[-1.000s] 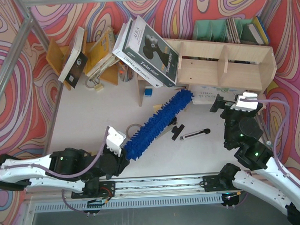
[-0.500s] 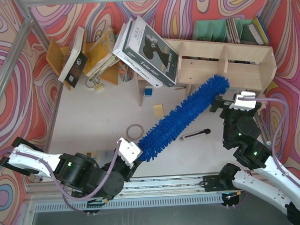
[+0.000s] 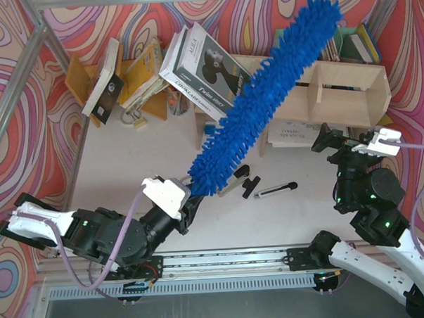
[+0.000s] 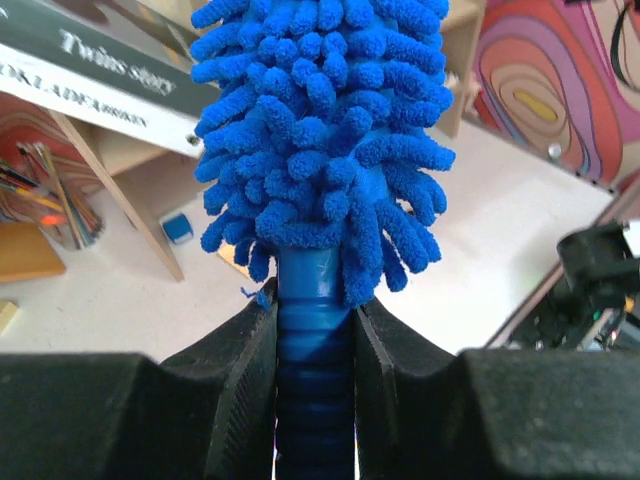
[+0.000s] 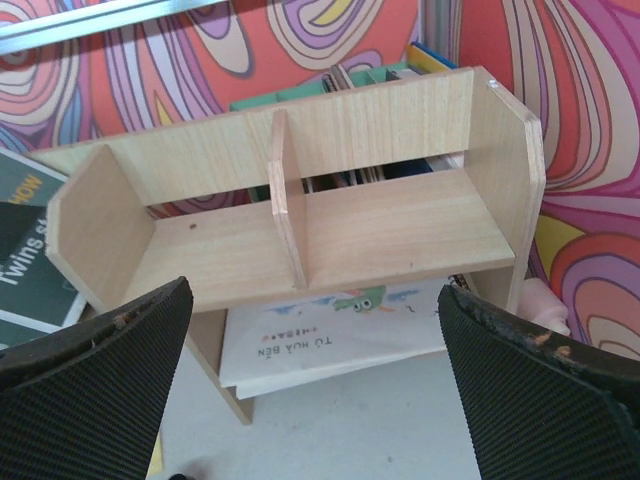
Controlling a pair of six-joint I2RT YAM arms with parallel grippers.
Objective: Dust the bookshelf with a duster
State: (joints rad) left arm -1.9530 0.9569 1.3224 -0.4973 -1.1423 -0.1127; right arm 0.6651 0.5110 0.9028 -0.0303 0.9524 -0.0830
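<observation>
My left gripper [image 3: 189, 208] is shut on the blue plastic handle of the duster [image 3: 265, 93]; the wrist view shows both black fingers clamped on the ribbed handle [image 4: 315, 340]. The fluffy bright-blue head rises steeply up and to the right, lifted over the pale plywood bookshelf [image 3: 349, 86], its tip near the back wall. My right gripper [image 3: 334, 136] is open and empty, in front of the bookshelf's right part. Its wrist view looks into two open compartments of the bookshelf [image 5: 300, 230], split by an upright divider.
A large "Twins story" book [image 3: 208, 64] leans on the shelf's left end. An orange-brown rack of tilted books [image 3: 117, 75] stands back left. A thin silver rod with a black clip [image 3: 270, 189] lies on the table. Flat white booklets [image 5: 340, 335] lie under the shelf.
My left arm has swung the duster up off the table, from lying low toward the shelf to standing high above it. My right gripper has shifted slightly right.
</observation>
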